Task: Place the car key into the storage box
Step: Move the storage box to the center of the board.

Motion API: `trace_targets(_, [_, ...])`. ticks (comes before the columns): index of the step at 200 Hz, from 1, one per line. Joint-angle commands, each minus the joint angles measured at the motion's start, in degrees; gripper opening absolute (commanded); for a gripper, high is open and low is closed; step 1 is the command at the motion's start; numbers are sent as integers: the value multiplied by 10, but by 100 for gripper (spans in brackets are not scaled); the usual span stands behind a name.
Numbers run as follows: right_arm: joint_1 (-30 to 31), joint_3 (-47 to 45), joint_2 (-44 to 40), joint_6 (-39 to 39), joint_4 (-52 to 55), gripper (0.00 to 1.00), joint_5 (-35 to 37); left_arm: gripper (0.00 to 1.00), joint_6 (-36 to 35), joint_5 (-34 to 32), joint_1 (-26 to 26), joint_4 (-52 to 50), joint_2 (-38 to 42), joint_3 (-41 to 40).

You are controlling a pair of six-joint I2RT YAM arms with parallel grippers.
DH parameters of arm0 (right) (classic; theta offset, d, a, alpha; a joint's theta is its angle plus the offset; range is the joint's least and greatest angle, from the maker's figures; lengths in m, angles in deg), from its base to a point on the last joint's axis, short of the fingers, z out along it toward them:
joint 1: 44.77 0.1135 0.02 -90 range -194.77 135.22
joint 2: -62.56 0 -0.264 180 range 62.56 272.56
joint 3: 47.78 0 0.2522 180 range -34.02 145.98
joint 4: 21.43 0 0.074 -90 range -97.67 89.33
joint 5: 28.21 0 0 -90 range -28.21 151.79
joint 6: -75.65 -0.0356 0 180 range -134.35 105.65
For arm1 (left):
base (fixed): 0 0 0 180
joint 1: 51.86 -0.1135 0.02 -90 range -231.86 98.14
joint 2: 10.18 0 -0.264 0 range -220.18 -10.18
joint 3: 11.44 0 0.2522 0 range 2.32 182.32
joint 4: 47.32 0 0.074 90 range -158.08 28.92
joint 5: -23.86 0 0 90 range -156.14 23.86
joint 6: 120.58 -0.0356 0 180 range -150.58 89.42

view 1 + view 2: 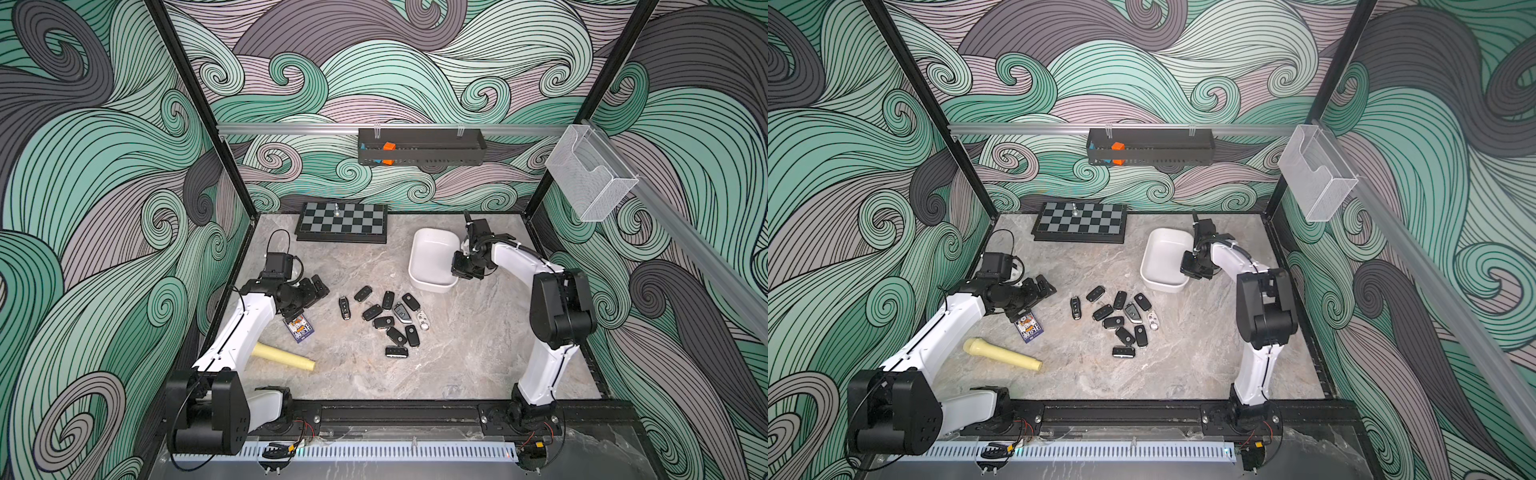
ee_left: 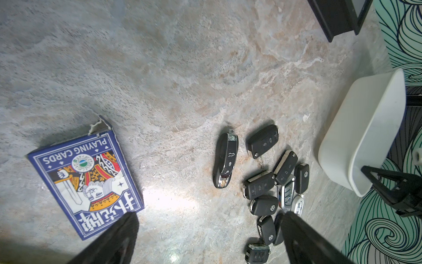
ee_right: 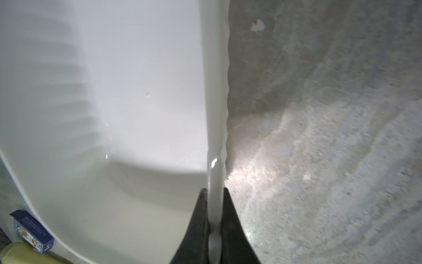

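Marble-grain tabletop [image 1: 478,353], swirl-print walls [image 1: 104,166]. Right gripper [image 3: 214,192]: arm bent over, jaws pinched on storage box [image 3: 137,91] rim. Left gripper [image 2: 209,217]: spread wide, empty; car keys [image 2: 259,185] heaped just ahead, between both grippers.

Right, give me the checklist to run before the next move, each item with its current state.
1. Right gripper closed on the storage box wall: ok, one finger inside, one outside the rim.
2. Box has room: ok, its visible floor is bare.
3. Left gripper open and free: ok, jaws wide, nothing between them.
4. A car key in hand: not ok, the car keys all lie on the table.
5. Left gripper clear of the playing-card box: cannot tell, one finger overlaps it in the wrist view.
6. Grip firm enough to move the box: cannot tell.
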Motion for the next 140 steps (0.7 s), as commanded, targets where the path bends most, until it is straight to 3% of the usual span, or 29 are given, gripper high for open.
trace_targets(1, [-6,-37,-52,44,21,1,-12,99,-6,8,10,2,-9,23])
trace_targets(60, [-29,-155,-145,80,34,2,11,99,-6,12,43,1,-32,44])
trace_targets(105, [-46,-182,-177,96,43,10,18,99,-17,3,68,-3,-48,54])
trace_targets(140, [-46,-166,-213,92,66,41,21,99,-20,-3,78,-3,-59,56])
